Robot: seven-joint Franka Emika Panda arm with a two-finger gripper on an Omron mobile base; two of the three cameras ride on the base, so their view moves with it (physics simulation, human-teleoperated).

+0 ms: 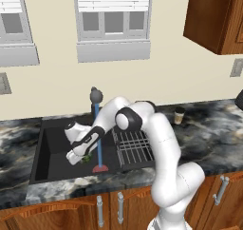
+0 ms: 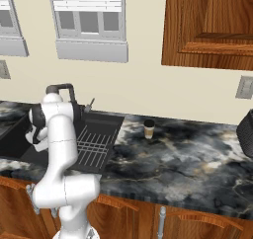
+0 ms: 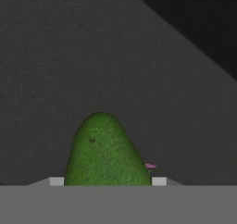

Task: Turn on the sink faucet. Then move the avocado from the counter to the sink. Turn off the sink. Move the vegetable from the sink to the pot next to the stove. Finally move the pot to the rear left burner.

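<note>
My claw is down in the sink, its 2 fingers pinching the avocado between them, just left of the running stream from the faucet. Judged step: setting the avocado in the sink. Recommendation: lower until it rests on the sink floor (not the rack to the right), then spread the fingers and lift straight up.

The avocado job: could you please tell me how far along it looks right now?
Done: the faucet is on, a blue stream falling into the sink. In hand: the claw is down in the basin, and the hand view shows the avocado between its fingertips, so the avocado has reached the sink. Left: shutting off the water, moving the avocado to the pot, then the pot to the rear left burner.
</note>
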